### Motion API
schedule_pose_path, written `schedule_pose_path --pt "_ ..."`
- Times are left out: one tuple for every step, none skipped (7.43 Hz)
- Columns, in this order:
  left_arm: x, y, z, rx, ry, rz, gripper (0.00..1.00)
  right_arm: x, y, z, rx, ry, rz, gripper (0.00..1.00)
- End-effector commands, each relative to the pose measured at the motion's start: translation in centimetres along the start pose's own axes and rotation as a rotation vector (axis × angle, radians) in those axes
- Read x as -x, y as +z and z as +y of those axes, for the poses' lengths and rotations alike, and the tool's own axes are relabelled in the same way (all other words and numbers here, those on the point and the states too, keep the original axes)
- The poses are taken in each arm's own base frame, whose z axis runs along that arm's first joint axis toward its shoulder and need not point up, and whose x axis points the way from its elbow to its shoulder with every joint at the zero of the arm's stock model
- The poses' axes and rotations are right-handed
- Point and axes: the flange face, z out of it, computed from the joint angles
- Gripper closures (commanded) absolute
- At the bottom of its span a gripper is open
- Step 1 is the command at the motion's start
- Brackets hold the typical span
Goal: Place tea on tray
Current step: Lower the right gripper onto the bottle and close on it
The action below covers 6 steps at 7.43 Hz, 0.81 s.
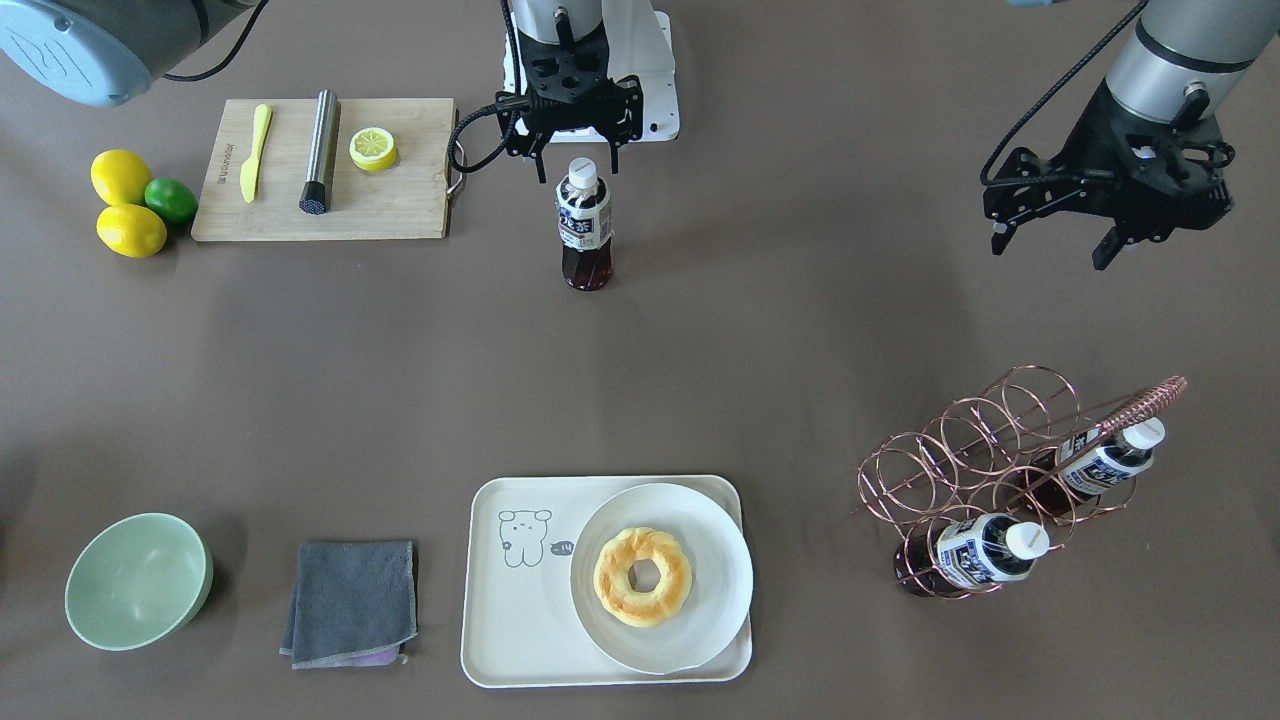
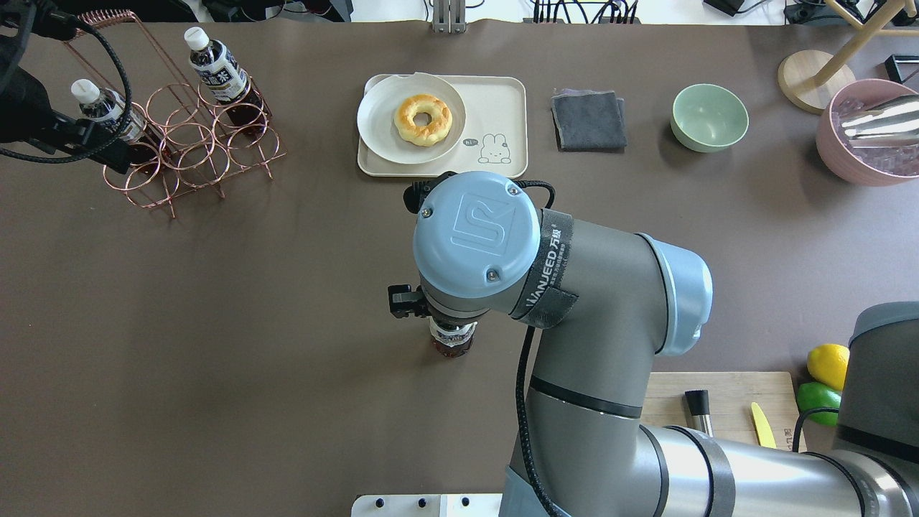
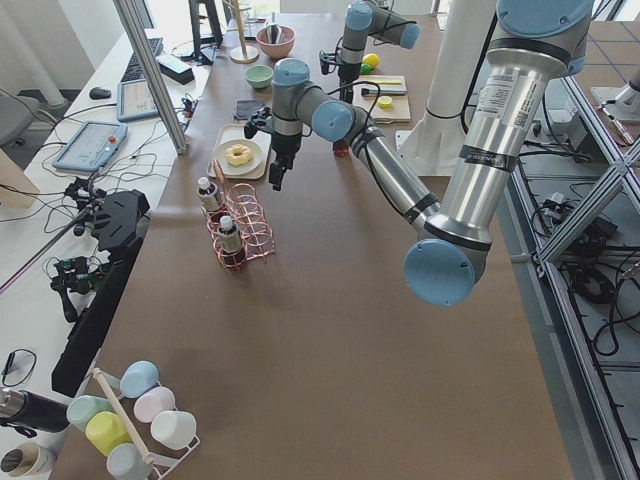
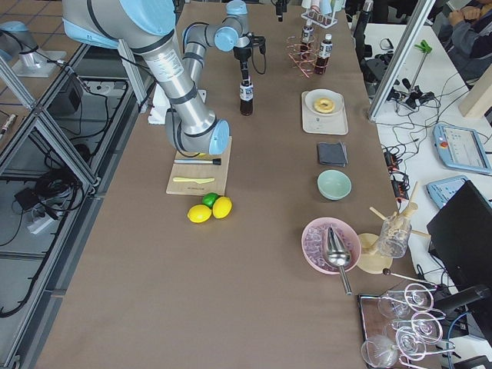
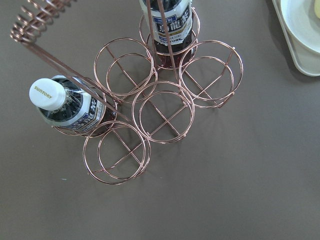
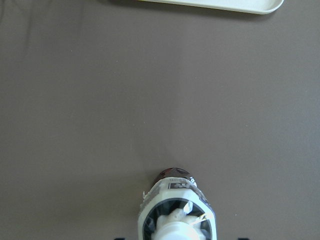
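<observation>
Though not yet lifted, found the small clear plastic bottle of reddish-brown tea with white cap standing upright on the brown desk, on the robot's side of centre and well apart from the cream-white rectangular plastic tray at the far edge. Found the right gripper just above the cap, fingers spread wide, no contact with the bottle evident. Found the left gripper aloft near the copper wire rack, fingers parted and holding nothing. Noted two further identical bottles seated in that rack. Judged the step in hand to be the grasp by the right arm. Calls next for lowering around the neck or label, closing firmly, lifting clear and carrying across. Noted a round white plate bearing a ring-shaped pastry over much of the tray. Recommend setting down on the bare part beside the bear drawing.
</observation>
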Motion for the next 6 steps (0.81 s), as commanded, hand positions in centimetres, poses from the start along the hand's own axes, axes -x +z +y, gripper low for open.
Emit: schedule_pose_path --pt "0.3 0.3 0.5 0.016 -0.004 0.019 0.03 0.3 -0.1 0.1 -0.006 -0.004 -0.001 0.51" --pt "0.4 0.5 0.6 0.015 -0.003 0.02 0.03 0.2 0.1 0.2 -0.005 -0.003 0.002 0.69" --pt "0.4 0.5 0.7 0.016 -0.004 0.019 0.03 0.2 0.0 0.2 -0.006 -0.005 0.0 0.86" --pt "0.4 0.5 0.6 0.013 -0.002 0.021 0.03 0.1 0.2 0.3 -0.003 -0.003 0.004 1.0" --pt "0.5 0.6 0.7 0.014 -0.002 0.02 0.03 0.4 -0.4 0.1 -0.01 -0.005 -0.006 1.0" --pt "1.5 0.4 1.0 0.012 -0.008 0.013 0.03 0.0 -1.5 -1.1 -0.025 0.006 -0.018 1.0"
